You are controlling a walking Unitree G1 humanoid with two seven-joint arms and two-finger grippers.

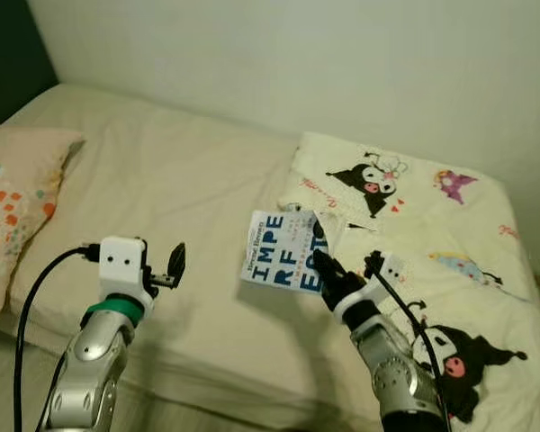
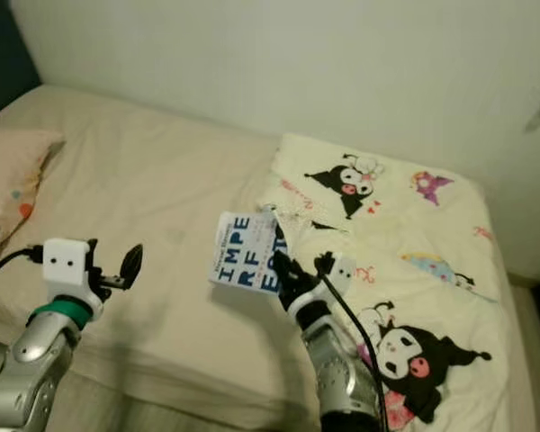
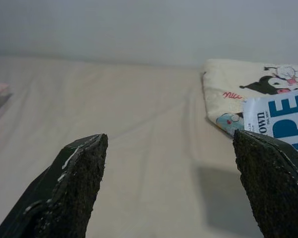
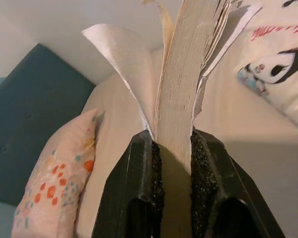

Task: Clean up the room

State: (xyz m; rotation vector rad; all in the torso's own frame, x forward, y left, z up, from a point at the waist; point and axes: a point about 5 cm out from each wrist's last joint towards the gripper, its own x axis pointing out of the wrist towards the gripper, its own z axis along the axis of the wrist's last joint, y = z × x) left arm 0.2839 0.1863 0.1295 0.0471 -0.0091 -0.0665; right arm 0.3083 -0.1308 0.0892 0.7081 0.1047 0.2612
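At nine o'clock on the bed (image 1: 189, 189) lies a peach pillow (image 1: 13, 202) with orange spots, against the dark headboard (image 4: 35, 124). At about seven o'clock the left pincer (image 1: 173, 268) hovers over the cream sheet, its two black fingers (image 3: 74, 188) spread wide with nothing between them. At centre the book (image 1: 283, 252), a white paperback with blue block lettering, is held off the bed, cover facing the robot, its long axis running from roughly five o'clock up toward eleven, pages fanning at the far end. The right pincer (image 1: 324, 270) is clamped narrow on the book's near edge, both pads (image 4: 151, 168) pressed against the page block. At three o'clock lies a cartoon-print blanket (image 1: 414, 216).
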